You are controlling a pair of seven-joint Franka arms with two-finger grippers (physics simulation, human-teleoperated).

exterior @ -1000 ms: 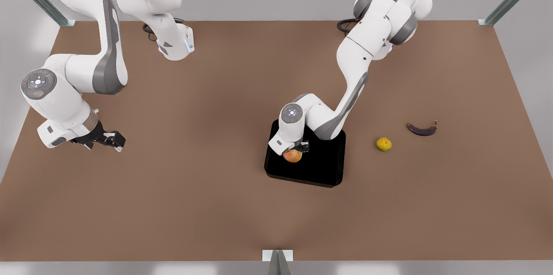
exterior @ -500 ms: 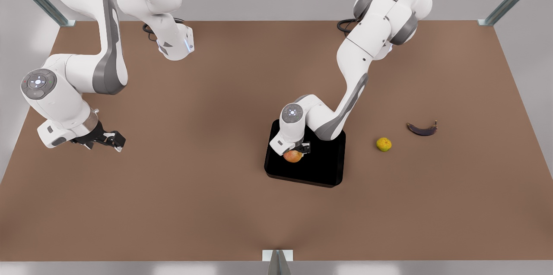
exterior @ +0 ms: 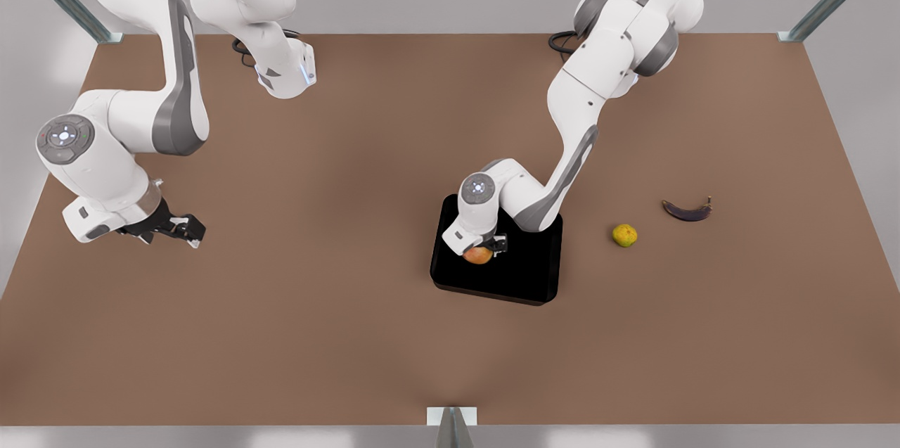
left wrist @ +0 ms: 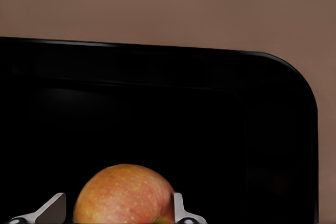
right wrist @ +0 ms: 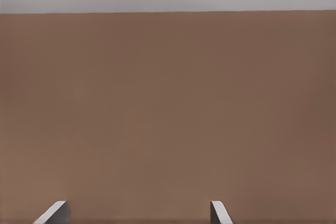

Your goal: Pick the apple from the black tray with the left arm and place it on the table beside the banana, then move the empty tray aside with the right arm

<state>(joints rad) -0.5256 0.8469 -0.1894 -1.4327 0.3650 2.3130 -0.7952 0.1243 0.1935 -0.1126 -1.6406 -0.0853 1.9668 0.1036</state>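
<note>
The apple (exterior: 479,256) sits in the near-left part of the black tray (exterior: 527,272), half covered by my left gripper (exterior: 484,250), which comes down on it from above. In the left wrist view the apple (left wrist: 124,195) lies between the two fingertips (left wrist: 178,211), which are open around it over the tray floor (left wrist: 210,129). The banana (exterior: 687,209) lies on the table (exterior: 351,335) toward the front view's right. My right gripper (exterior: 188,228) waits open above the table at the front view's left, its fingertips (right wrist: 55,211) spread wide over bare tabletop.
A small yellow-green round fruit (exterior: 624,235) lies between the tray and the banana. Metal frame posts stand at the table's far corners (exterior: 794,34) and a bracket (exterior: 451,416) at the middle of the near edge.
The left arm's wrist and elbow shifted slightly, and its gripper now covers more of the apple. The right arm barely moved.
</note>
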